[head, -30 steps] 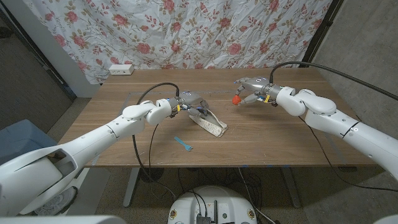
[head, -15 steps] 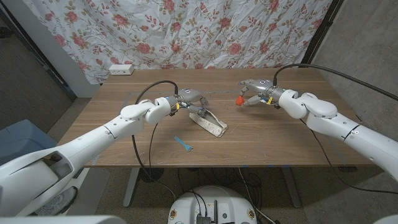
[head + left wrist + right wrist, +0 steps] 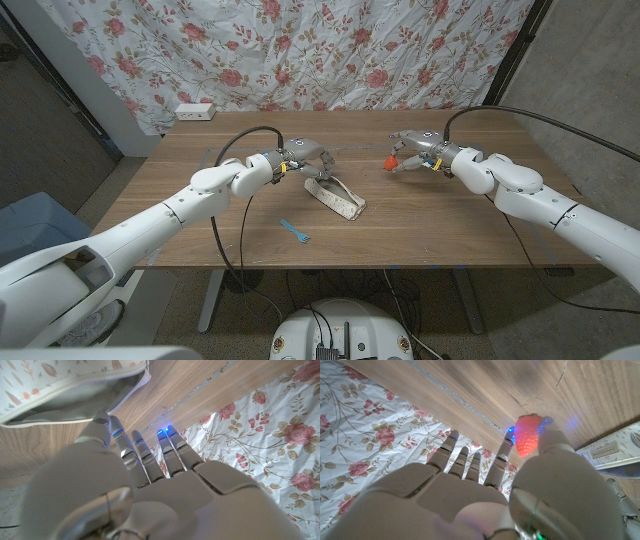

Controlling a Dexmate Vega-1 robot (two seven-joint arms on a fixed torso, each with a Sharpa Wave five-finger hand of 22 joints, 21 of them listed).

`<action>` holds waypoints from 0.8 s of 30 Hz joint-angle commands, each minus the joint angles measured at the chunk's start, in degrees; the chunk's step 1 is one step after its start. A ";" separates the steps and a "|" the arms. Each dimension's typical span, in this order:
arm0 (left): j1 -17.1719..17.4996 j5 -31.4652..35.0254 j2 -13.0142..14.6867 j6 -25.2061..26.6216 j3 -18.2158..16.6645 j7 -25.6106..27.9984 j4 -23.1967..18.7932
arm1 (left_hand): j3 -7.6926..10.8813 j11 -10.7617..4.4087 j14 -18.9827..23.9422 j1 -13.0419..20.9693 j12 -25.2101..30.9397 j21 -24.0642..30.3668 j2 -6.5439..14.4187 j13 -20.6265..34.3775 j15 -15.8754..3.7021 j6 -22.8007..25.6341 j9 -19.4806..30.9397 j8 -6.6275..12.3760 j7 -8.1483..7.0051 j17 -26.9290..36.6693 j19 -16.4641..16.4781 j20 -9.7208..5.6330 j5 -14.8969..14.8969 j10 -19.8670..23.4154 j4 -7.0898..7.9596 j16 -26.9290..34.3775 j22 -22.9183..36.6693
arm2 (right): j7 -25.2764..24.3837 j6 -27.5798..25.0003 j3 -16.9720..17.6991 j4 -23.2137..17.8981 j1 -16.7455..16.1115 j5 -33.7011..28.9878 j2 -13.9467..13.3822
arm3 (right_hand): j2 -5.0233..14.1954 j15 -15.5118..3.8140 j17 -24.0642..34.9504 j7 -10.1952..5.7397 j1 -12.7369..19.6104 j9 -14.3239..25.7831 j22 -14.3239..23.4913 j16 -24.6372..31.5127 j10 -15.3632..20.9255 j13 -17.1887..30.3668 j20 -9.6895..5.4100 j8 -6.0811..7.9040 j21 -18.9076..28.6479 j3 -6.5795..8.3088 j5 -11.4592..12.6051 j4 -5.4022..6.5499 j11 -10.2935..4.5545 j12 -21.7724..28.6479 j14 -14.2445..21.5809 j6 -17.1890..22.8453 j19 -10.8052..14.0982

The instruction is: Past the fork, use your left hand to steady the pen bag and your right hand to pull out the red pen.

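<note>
Currently right hand (image 3: 412, 153) pinches a red strawberry-shaped piece (image 3: 390, 160) above the counter (image 3: 450, 225); left hand (image 3: 305, 160), fingers apart, hovers over the pen bag (image 3: 337, 199).

Wooden table (image 3: 450, 225), long side across the head view, grain running left-right; a faint pale line marks a rectangle on its top. Behind it at 12 o'clock, a floral cloth (image 3: 300, 50) (white, red roses, wrinkled) hangs as backdrop; same cloth also in both wrist views (image 3: 260, 435) (image 3: 365, 415). White power strip (image 3: 195, 111) on the table's far corner at 10 o'clock, touching the cloth's foot. Grey wall panel (image 3: 50, 130) at 9 o'clock, another grey wall (image 3: 590, 70) at 2 o'clock. Blue bin or seat (image 3: 35, 225), partly cut off, at 8 o'clock beside the table. Table legs (image 3: 212, 295) at 6 o'clock, over dark floor.
</note>
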 commanded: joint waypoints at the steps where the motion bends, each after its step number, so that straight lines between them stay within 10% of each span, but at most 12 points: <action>1: 0.41 -0.70 -0.32 1.05 -0.97 1.57 0.33 | -0.18 0.24 0.51 0.11 -0.05 0.18 -0.15 0.08 -7.99 -0.51 0.09 -0.48 -0.37 0.12 0.16 0.18 -0.08 -0.02 0.15 0.00 0.25 | -1.00 -0.85 -1.45 2.98 0.65 0.53 0.93 | 0.68 -0.10 0.23 -0.14 0.07 0.13 0.08 0.33 0.49 0.29 -0.10 0.38 0.34 -0.17 0.01 -0.06 0.35 -0.17 0.54 0.72 0.51; 24: 3.57 -6.77 -1.19 9.08 -3.68 2.99 -1.62 | -1.22 0.37 -0.40 -1.98 -0.69 -0.13 -0.40 0.07 -7.67 -3.20 0.15 -1.77 -0.60 0.16 -0.62 0.38 -0.15 -1.79 0.92 -0.50 0.29 | -4.36 -3.03 -4.29 6.45 1.61 -1.35 2.43 | 0.24 -0.78 0.44 -0.11 -0.02 0.13 0.08 0.71 1.31 0.31 -0.34 0.14 0.35 -0.63 -0.07 -0.21 0.39 -0.01 1.35 -0.21 1.01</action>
